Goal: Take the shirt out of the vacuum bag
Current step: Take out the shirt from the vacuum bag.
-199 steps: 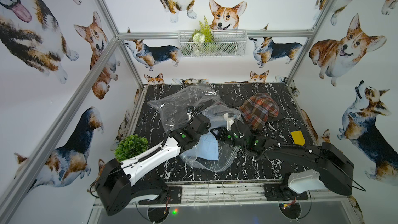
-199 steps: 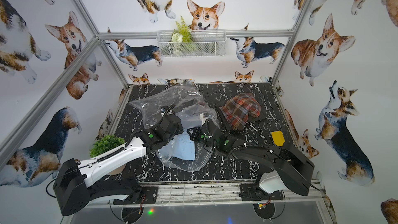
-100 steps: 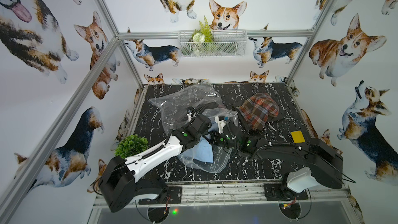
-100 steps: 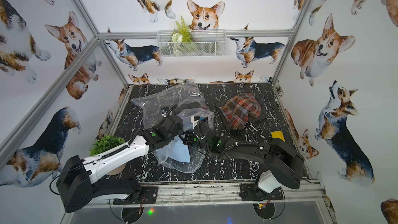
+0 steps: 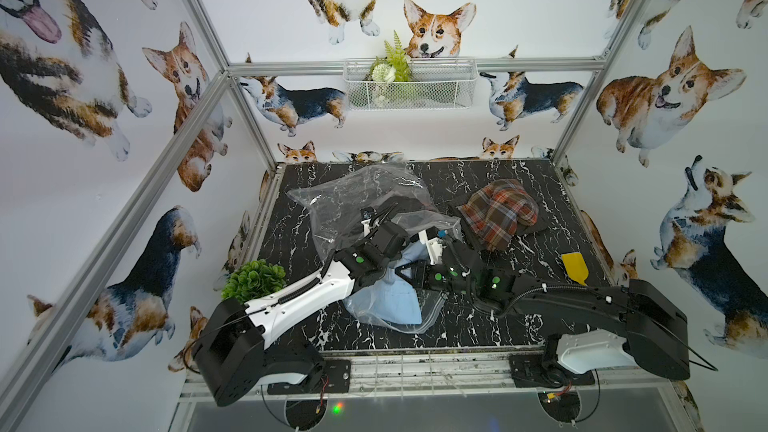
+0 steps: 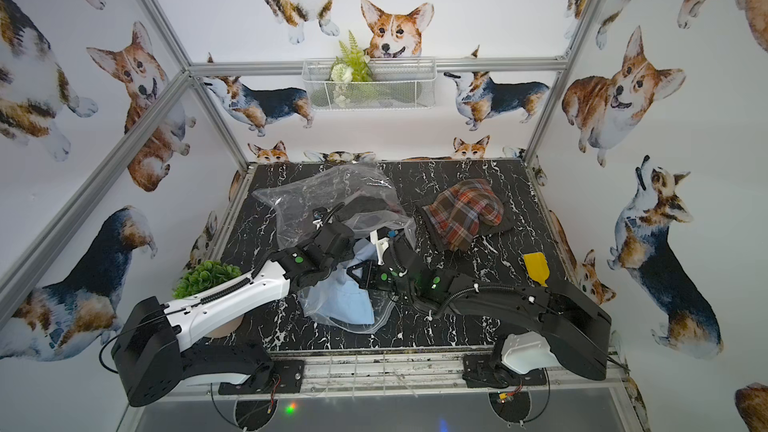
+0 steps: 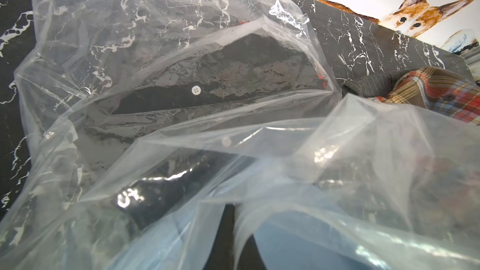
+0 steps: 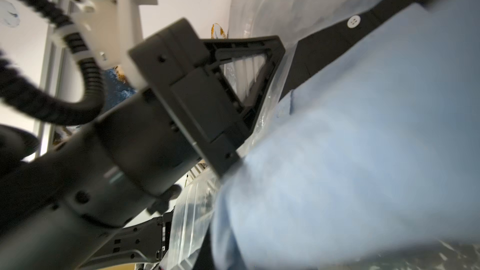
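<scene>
Beside the crumpled plaid shirt (image 5: 496, 214), the limp pale-blue cloth shirt (image 5: 395, 299) lies partly inside the slippery clear crinkly vacuum bag (image 5: 428, 320), probably best taken by its bare fold; left gripper (image 7: 230, 216) pinches film, right gripper (image 5: 403, 274) clenched, hold unclear.

Vacuum bag (image 5: 353, 201): clear, glossy. Shirt (image 5: 395, 305): light blue. Dark garment (image 7: 233, 74): near black (white button). Plaid cloth (image 5: 498, 214): red, brown, blue checks. Table (image 5: 286, 234): black marble, white veins. Scraper (image 5: 575, 270): yellow. Plant (image 5: 253, 280): green. Walls (image 5: 540, 14): white, corgi print.
</scene>
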